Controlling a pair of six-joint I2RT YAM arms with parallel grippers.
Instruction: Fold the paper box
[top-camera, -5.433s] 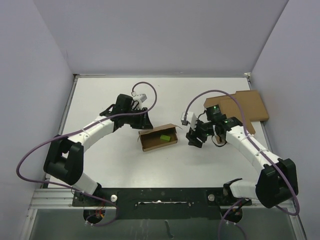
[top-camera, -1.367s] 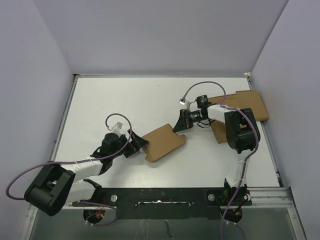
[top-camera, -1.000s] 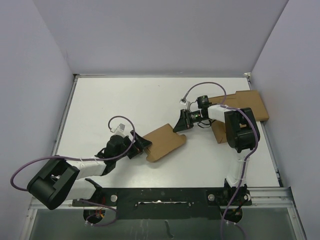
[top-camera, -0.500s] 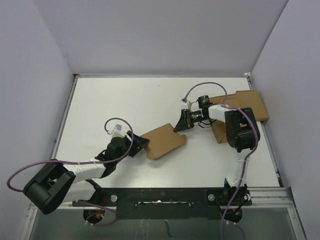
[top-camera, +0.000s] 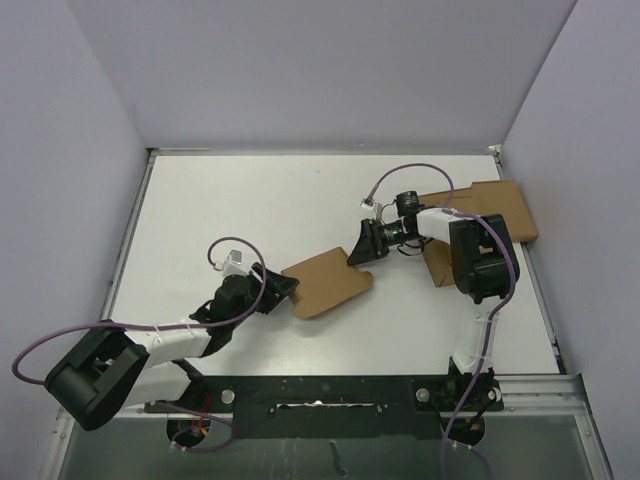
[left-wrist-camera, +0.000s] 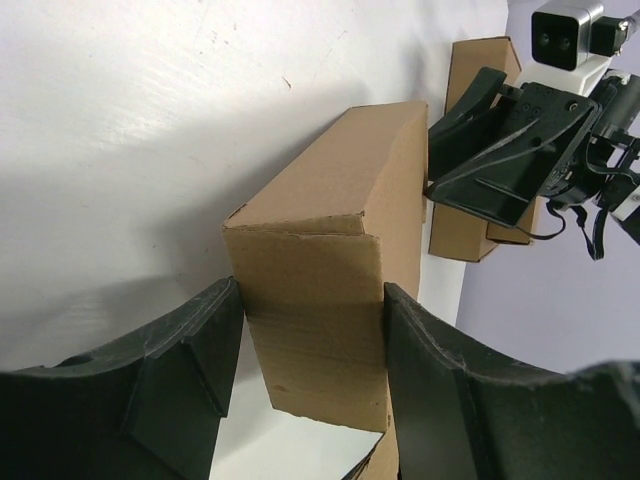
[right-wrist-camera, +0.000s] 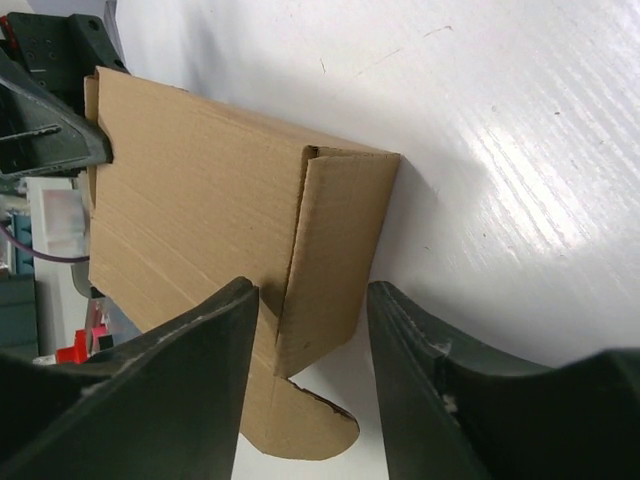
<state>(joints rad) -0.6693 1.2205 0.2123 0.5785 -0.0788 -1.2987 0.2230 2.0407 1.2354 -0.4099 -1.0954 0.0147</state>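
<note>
The paper box (top-camera: 325, 283) is a closed narrow brown box lying slantwise on the white table. My left gripper (top-camera: 285, 290) holds its near-left end; in the left wrist view its jaws (left-wrist-camera: 312, 300) press both sides of the box (left-wrist-camera: 330, 200). My right gripper (top-camera: 358, 245) is at the far-right end. In the right wrist view its jaws (right-wrist-camera: 312, 290) straddle that end of the box (right-wrist-camera: 200, 190), with the fingertips touching it. A rounded tab (right-wrist-camera: 300, 430) sticks out below that end.
A flat brown cardboard slab (top-camera: 500, 210) lies at the far right by the wall. A squat brown box (top-camera: 436, 265) sits at its near edge, behind the right arm. The purple walls stand left, right and behind.
Several seconds ago the box lay open with both grippers away from it; now it is closed and held at both ends. In the last second it and the left gripper stayed practically where they were.
</note>
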